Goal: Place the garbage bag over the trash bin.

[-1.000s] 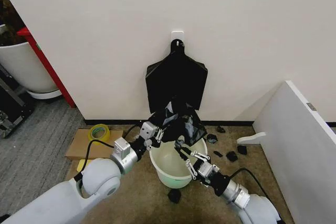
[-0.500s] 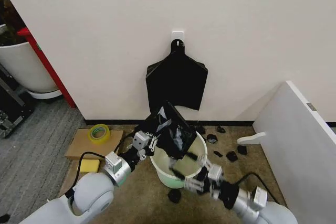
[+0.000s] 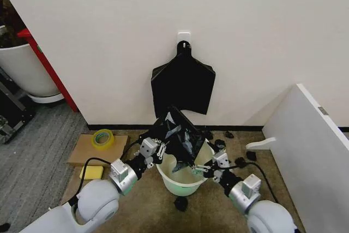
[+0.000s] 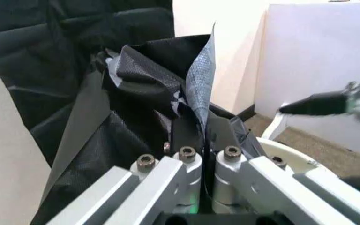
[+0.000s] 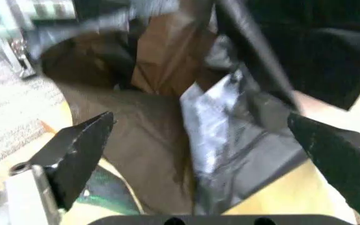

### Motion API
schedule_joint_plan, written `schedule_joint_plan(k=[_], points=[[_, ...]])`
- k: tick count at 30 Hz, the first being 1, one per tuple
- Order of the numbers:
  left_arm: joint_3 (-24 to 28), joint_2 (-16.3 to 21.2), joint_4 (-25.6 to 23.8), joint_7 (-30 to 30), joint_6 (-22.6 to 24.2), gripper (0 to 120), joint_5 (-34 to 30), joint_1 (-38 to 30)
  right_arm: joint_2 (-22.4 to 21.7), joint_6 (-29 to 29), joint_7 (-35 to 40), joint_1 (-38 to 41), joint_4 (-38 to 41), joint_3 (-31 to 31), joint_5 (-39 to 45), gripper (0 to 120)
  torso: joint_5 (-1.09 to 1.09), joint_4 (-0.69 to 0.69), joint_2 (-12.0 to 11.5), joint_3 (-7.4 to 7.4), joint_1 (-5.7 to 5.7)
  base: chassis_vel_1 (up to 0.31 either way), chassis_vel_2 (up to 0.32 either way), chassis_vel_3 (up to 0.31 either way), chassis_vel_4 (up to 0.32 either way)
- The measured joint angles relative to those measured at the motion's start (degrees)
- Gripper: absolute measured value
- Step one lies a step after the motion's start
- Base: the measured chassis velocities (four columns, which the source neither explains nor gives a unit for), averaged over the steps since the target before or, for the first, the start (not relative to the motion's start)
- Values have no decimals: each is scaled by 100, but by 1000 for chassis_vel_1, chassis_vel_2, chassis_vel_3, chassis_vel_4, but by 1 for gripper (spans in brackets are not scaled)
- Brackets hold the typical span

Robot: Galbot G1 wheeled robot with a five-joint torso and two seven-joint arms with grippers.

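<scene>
Several black scraps beside trash bin

glossy crinkled plastic garbage bag, smooth plastic trash bin

The left gripper holds the garbage bag above the trash bin.

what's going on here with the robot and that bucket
The robot is fitting a thin, crinkled black plastic garbage bag onto a round cream-white plastic trash bin that stands on the floor by the wall. Its left claw is shut on the bag's edge, holding it up above the bin's rim. Its right claw is open at the bin's mouth, facing the hanging bag without gripping it. The bag is bunched above the bin and is not yet stretched over the rim.
</scene>
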Motion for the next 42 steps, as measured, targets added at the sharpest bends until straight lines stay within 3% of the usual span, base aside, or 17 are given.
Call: schedule_joint_plan(k=[9, 28, 34, 42], points=[[14, 143, -123, 48, -7, 0, -24, 17, 233, 69, 155, 468, -627, -316, -529, 65, 1, 0, 0, 0, 1, 0, 0, 0, 0], [-15, 140, -209, 95, -72, 0, 17, 87, 106, 158, 268, 363, -587, -90, -371, 0, 1, -1, 0, 0, 0, 0, 0, 0, 0], [-147, 120, -334, 112, -88, 0, -103, 57, 67, 136, 557, 347, -229, 20, 466, 0, 1, 0, 0, 0, 0, 0, 0, 0, 0], [-451, 364, -946, 133, -73, 0, -458, 76, -148, -321, 1169, 488, 1148, 325, 2272, 0, 1, 2, 1, 0, 0, 0, 0, 0, 0]])
